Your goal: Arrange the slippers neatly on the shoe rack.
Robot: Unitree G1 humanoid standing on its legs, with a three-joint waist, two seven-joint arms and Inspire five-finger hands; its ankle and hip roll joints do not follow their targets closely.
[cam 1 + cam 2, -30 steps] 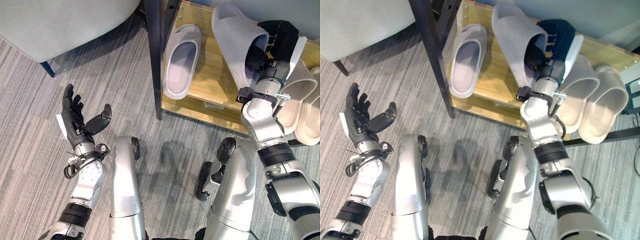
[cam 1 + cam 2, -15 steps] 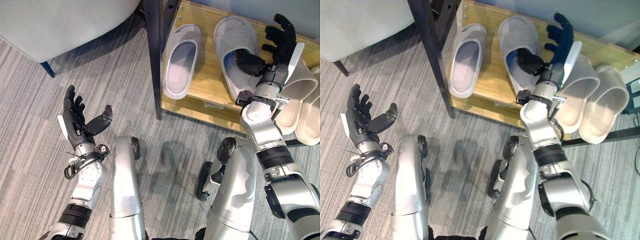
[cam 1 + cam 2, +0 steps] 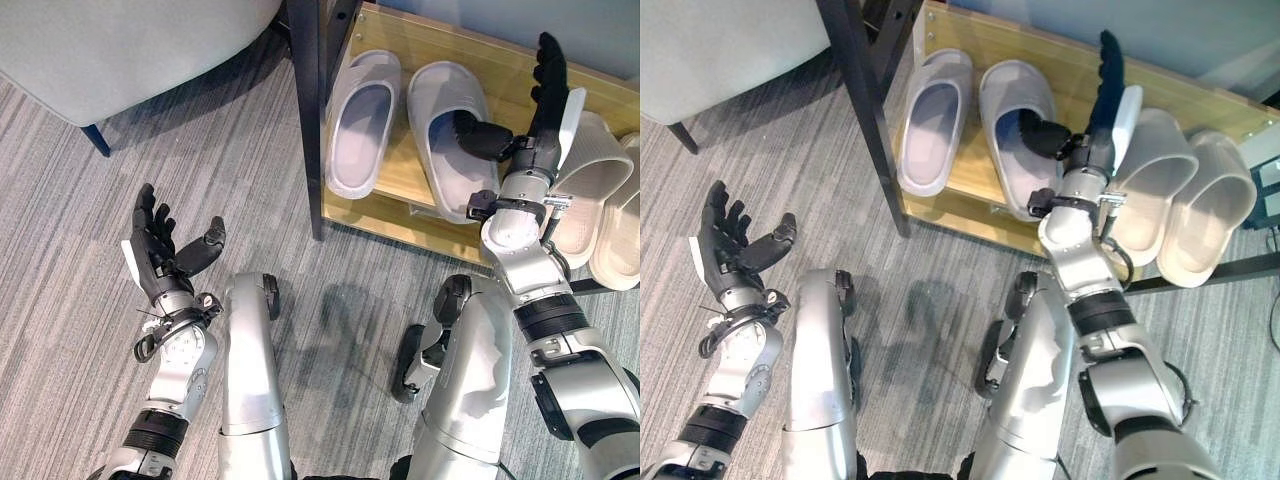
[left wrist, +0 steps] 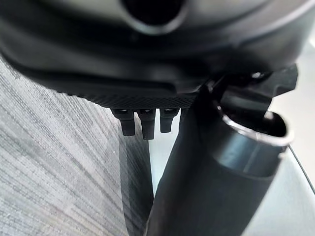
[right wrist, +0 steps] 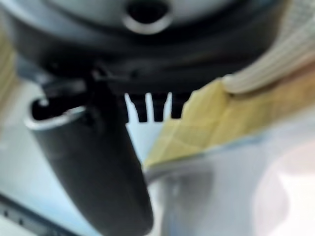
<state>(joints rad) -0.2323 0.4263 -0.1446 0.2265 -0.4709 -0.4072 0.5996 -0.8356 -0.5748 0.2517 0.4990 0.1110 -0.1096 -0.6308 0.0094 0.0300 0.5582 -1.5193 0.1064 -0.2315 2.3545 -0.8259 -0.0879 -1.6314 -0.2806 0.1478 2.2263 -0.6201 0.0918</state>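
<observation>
Left eye view: the right hand (image 3: 535, 120) is hanging over the shoe rack (image 3: 405, 180) with its fingers (image 3: 548, 65) stretched straight up and spread wide, gripping nothing. Its thumb is reaching sideways over the opening of the second grey slipper (image 3: 440, 125); whether the thumb tip is touching the slipper cannot be told. The hand and wrist are hiding the near edge of the first beige slipper (image 3: 590, 190).

The second grey slipper is lying flat on the rack's wooden board, just beside the first grey slipper (image 3: 360, 120), both toes pointing away from the robot. Both are smooth, rounded moulded slides. The second beige slipper (image 3: 622, 240) is being cut off by the picture edge; the beige pair shows a ribbed surface. A dark upright post (image 3: 305, 110) is standing at the rack's left corner. An upholstered grey seat (image 3: 120, 50) with a dark leg is sitting beyond the striped grey carpet (image 3: 60, 270).

The left hand (image 3: 150, 255) is hovering over the carpet, palm facing inward, fingers relaxed and apart, holding nothing.
</observation>
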